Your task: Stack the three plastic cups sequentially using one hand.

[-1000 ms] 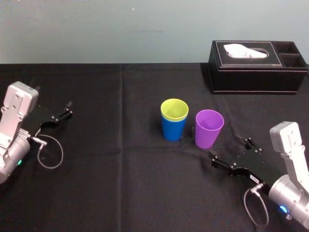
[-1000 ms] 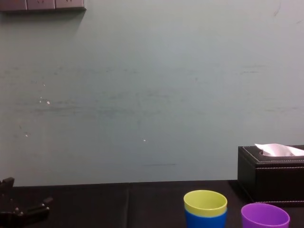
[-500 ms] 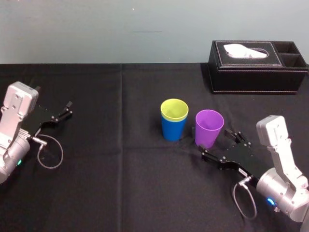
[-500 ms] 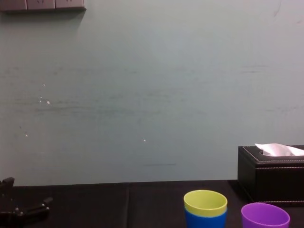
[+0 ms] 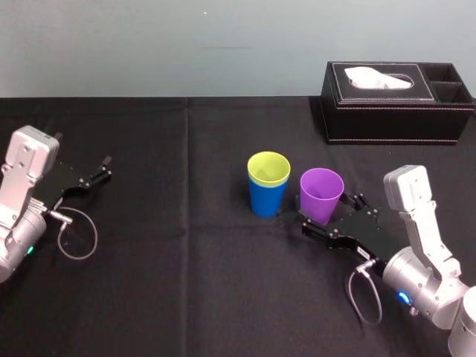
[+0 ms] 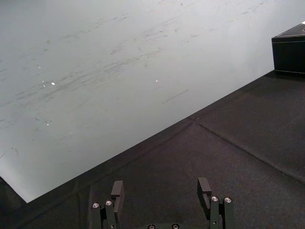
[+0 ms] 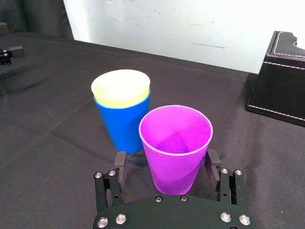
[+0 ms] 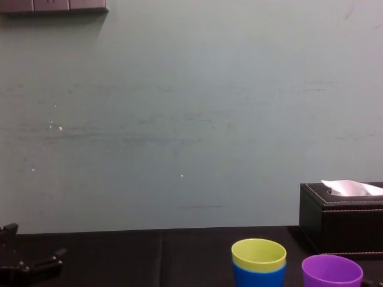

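- The right gripper (image 5: 332,213) has moved in, wide open, empty, straddling the purple cup (image 5: 321,192).
- The yellow-green cup (image 5: 268,169) nests in the blue cup (image 5: 267,201); purple goes last.
- The left gripper (image 5: 95,175) idles far left.

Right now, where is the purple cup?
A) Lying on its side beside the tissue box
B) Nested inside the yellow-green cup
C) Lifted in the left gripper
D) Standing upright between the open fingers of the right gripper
D: the purple cup stands upright on the black cloth between the open fingers of the right gripper, beside the yellow-green cup, which is nested in the blue cup.
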Controlling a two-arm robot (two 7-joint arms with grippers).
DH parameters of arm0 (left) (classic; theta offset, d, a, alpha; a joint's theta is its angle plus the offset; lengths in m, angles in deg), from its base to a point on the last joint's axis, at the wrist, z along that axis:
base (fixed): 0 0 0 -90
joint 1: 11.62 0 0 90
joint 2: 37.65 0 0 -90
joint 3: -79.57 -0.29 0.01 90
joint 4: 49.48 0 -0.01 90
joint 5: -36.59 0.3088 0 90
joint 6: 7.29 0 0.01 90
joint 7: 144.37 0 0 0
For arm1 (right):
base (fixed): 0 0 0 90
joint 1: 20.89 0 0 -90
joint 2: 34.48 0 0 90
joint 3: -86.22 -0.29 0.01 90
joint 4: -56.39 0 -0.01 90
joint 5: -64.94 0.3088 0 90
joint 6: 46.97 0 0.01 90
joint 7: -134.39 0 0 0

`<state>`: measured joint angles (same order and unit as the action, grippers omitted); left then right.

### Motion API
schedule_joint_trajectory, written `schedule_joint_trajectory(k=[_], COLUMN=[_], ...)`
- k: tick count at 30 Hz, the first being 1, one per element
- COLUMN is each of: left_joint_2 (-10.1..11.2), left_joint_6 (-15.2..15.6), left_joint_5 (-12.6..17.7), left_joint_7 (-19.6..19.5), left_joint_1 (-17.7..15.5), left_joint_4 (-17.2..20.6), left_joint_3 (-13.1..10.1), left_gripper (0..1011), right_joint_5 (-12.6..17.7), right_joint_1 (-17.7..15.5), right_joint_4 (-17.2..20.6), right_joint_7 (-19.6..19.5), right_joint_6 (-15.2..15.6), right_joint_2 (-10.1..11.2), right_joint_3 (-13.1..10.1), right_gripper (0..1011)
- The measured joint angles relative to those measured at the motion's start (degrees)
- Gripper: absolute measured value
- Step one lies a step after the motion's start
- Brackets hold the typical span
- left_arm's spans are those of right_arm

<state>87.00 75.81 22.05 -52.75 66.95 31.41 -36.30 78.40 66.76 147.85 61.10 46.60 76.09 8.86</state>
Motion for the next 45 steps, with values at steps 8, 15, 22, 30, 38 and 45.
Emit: schedule_joint_trajectory(k=[8, 15, 22, 30, 38, 45], left_joint_2=[0.0, 0.0, 0.0, 0.0, 0.0, 0.0], left_joint_6=[0.0, 0.0, 0.0, 0.0, 0.0, 0.0], left_joint_5=[0.0, 0.0, 0.0, 0.0, 0.0, 0.0], left_joint_7=[0.0, 0.0, 0.0, 0.0, 0.0, 0.0], left_joint_1=[0.0, 0.0, 0.0, 0.0, 0.0, 0.0], left_joint_4=[0.0, 0.0, 0.0, 0.0, 0.0, 0.0], left_joint_3=[0.0, 0.0, 0.0, 0.0, 0.0, 0.0], left_gripper=[1011, 1011, 1011, 1011, 1011, 1011], right_joint_5=[0.44, 0.41, -0.17, -0.67, -1.28, -1.23], right_joint_1=[0.34, 0.46, 0.82, 1.19, 1.4, 1.39], right_joint_4=[-0.05, -0.25, -0.86, -1.54, -1.96, -1.89], right_joint_7=[-0.72, -1.07, -1.21, -1.21, -1.38, -1.38], right_joint_6=[0.37, 0.1, -0.81, -1.66, -2.42, -2.38], right_joint_2=[-1.08, -1.44, -1.85, -2.26, -2.55, -2.52], right_joint_3=[-0.29, -0.48, -0.43, -0.38, -0.29, -0.31], right_gripper=[1003, 1003, 1003, 1003, 1003, 995])
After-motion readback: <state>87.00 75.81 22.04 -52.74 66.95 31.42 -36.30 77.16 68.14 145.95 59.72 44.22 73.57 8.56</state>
